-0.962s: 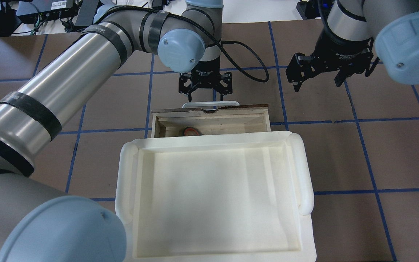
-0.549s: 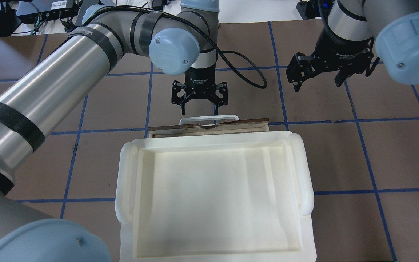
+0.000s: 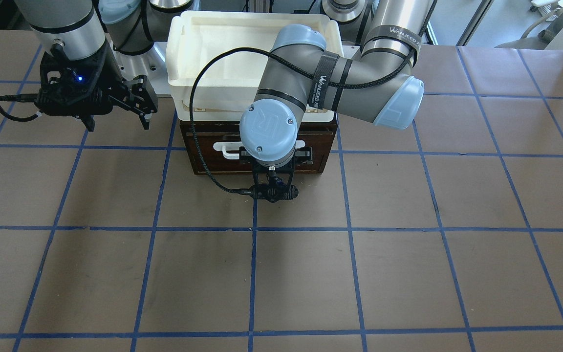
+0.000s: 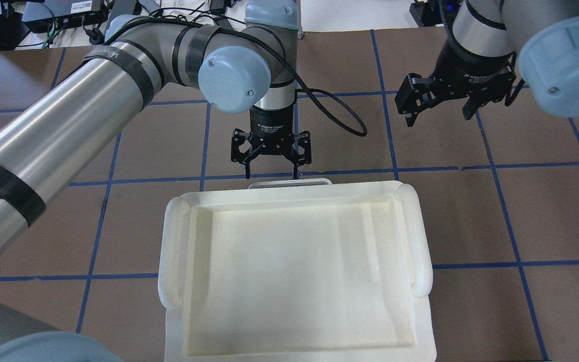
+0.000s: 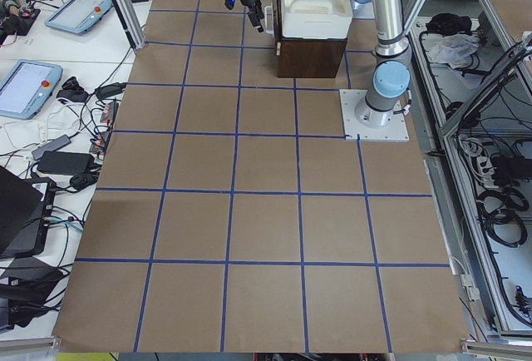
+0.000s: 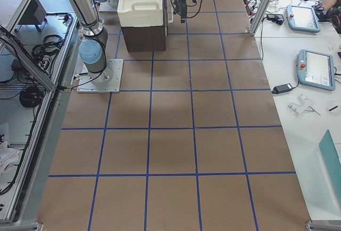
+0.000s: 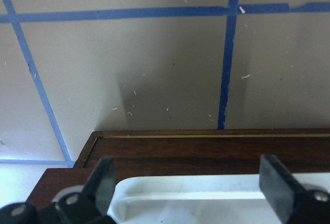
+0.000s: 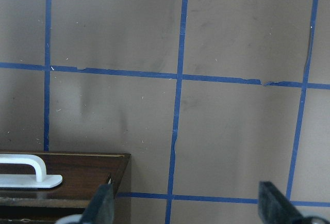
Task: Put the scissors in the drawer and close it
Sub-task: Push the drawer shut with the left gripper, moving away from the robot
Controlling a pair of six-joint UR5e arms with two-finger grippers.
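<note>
The drawer sits pushed in under the white plastic tray; from overhead only its white bar handle pokes out past the tray rim. Left pincer hangs right at the handle w/ fingers spread to either side of it, gripping nothing. Scissors aren't visible anywhere, prob. inside the drawer. Right pincer is spread wide too, well apart, over bare counter.
</note>
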